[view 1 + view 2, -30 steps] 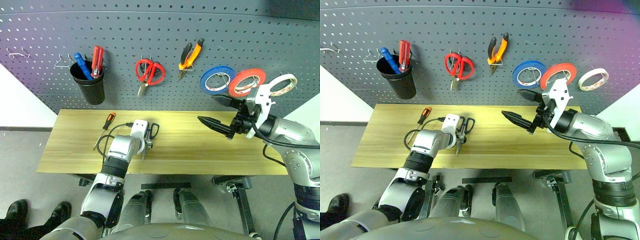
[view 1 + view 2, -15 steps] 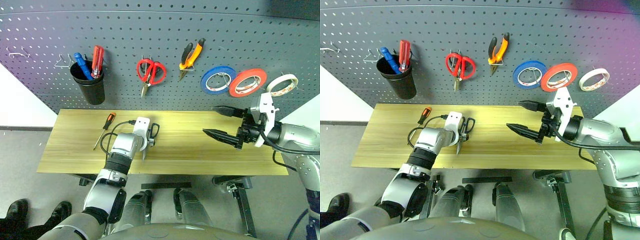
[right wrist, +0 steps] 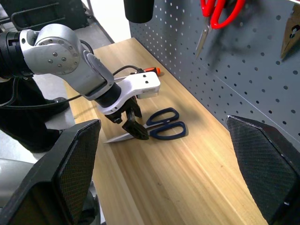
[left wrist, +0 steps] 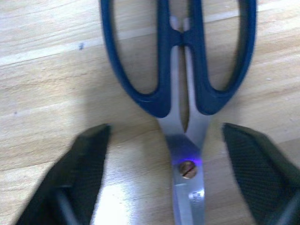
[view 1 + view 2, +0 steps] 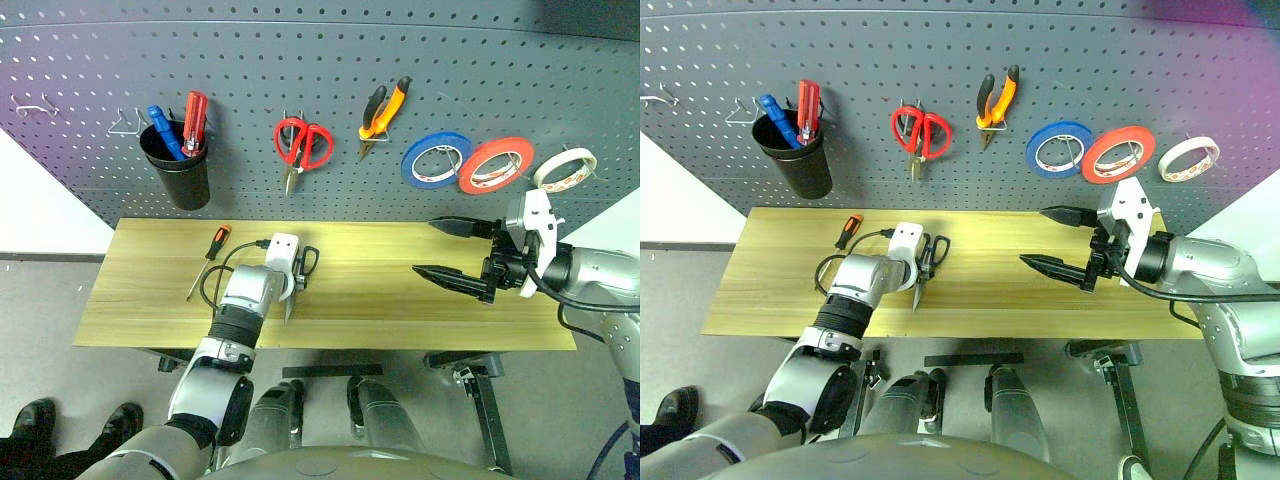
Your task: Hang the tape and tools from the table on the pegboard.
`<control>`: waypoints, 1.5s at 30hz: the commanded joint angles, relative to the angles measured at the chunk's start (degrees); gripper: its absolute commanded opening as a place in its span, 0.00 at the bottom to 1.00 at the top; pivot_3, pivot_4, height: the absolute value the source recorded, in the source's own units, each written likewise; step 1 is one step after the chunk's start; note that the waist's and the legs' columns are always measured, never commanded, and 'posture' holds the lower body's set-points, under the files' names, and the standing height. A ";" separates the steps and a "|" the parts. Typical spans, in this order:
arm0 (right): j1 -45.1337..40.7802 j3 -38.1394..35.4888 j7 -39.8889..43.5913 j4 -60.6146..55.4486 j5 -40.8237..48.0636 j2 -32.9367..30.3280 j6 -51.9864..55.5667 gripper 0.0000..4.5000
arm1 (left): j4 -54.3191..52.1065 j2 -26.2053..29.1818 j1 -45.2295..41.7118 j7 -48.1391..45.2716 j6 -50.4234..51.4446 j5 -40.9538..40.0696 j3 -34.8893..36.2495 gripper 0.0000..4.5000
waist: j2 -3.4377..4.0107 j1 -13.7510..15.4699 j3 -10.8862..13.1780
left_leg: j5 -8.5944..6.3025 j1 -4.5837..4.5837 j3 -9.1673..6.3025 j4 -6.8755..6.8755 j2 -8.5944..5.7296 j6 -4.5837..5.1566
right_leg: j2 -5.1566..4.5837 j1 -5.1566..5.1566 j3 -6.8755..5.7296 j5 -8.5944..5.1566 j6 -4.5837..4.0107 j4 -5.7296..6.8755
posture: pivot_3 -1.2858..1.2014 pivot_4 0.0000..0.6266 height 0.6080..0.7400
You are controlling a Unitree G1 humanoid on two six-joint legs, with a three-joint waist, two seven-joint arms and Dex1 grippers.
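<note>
I'm working the scissors (image 4: 180, 89) step: they're lying flat on the table (image 5: 380, 300) at lower centre-left of the head view, and my left gripper (image 4: 173, 173) is straddling them around the pivot screw, its 2 fingers apart and not yet touching steel. My right gripper (image 5: 452, 250) is hanging wide and empty at mid-right, under the white tape (image 5: 565, 168) on the pegboard (image 5: 300, 60). Next I judge I'm needing a firm pinch, then a lift; the small screwdriver (image 5: 211, 254) is waiting too.

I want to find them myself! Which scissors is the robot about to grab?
Look at the wooden table below the grey pegboard. The dark-handled scissors lie flat there, under the left gripper. The red-handled scissors hang on the board instead.
</note>
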 commanded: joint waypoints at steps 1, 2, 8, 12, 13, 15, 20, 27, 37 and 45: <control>-0.92 -1.17 -0.22 -0.23 -0.44 -0.13 -1.26 1.00 | 0.50 -0.65 0.09 -0.03 1.07 0.16 -0.22 0.57 | 0.00 0.02 0.00 | -0.01 -0.01 0.00 0.00 0.00 0.02 | 0.00 0.00 0.00 0.00 0.00 -0.02 | 0.45 0.44 1.00; -1.03 -1.19 -0.31 -0.09 -0.58 -0.11 -1.32 1.00 | 0.43 -0.56 0.12 -0.35 1.13 0.25 -0.56 0.49 | 0.00 0.03 0.00 | -0.02 -0.01 0.00 0.00 0.00 0.02 | 0.00 0.00 0.00 0.01 0.01 -0.04 | 0.45 0.44 1.00; -1.51 -1.19 -0.65 0.19 -1.13 0.54 -1.68 1.00 | 0.33 -0.86 0.18 -0.18 2.70 0.16 -0.14 0.19 | 0.01 0.07 -0.01 | -0.10 -0.02 0.01 0.00 0.00 -0.07 | -0.01 0.01 0.00 0.02 0.03 -0.07 | 0.45 0.44 1.00; -1.77 -0.92 -0.96 0.45 -1.44 0.76 -2.09 1.00 | -0.26 -1.23 0.56 0.04 3.75 0.01 0.19 0.18 | 0.01 0.01 -0.01 | -0.11 -0.02 0.01 0.00 0.00 -0.08 | -0.01 0.02 0.00 0.02 0.03 -0.08 | 0.45 0.44 1.00; -1.79 -0.84 -0.95 0.55 -1.55 0.77 -2.20 1.00 | -0.50 -1.34 0.79 0.21 3.96 0.05 0.24 0.18 | 0.01 0.02 -0.01 | -0.11 -0.02 0.01 0.00 0.00 -0.08 | -0.01 0.02 0.00 0.02 0.04 -0.08 | 0.45 0.44 1.00; -1.90 -0.68 -0.89 0.92 -1.87 0.86 -2.45 1.00 | -1.32 -1.34 1.32 0.07 3.62 0.10 0.09 0.18 | 0.01 0.04 -0.01 | -0.11 -0.02 0.01 -0.01 0.00 -0.08 | -0.01 0.02 0.00 0.02 0.04 -0.10 | 0.45 0.44 1.00; -2.14 -0.81 -0.30 1.80 -1.70 0.92 -2.41 1.00 | -6.37 -2.07 2.54 -0.47 5.30 -0.96 0.81 0.18 | 0.01 0.01 0.00 | -0.12 -0.03 0.01 -0.01 0.00 -0.06 | -0.01 0.02 -0.01 0.02 0.04 -0.13 | 0.46 0.44 1.00; 0.11 -2.26 4.50 3.56 -1.26 -1.63 -2.78 1.00 | -17.28 0.14 7.16 -1.59 3.76 0.36 -1.97 0.18 | 0.07 0.07 0.12 | -0.15 -0.09 0.01 -0.06 0.00 -0.02 | -0.01 -0.02 -0.01 0.03 0.04 -0.19 | 0.46 0.44 1.00; 0.09 -2.62 8.52 5.71 -1.48 -4.27 -2.93 1.00 | -22.64 1.32 9.72 -3.23 -0.08 -0.28 -2.66 0.18 | 0.14 0.21 0.17 | -0.15 -0.10 0.03 -0.04 0.00 -0.01 | -0.04 -0.02 -0.02 0.02 0.03 -0.21 | 0.46 0.43 1.00; -0.02 -1.78 8.48 5.14 -1.86 -4.47 -2.78 1.00 | -22.40 0.42 10.94 -1.92 0.90 -0.28 -0.71 0.18 | 0.14 0.18 0.18 | -0.17 -0.11 0.03 -0.04 0.00 0.02 | -0.04 -0.02 -0.03 0.03 0.04 -0.23 | 0.46 0.43 1.00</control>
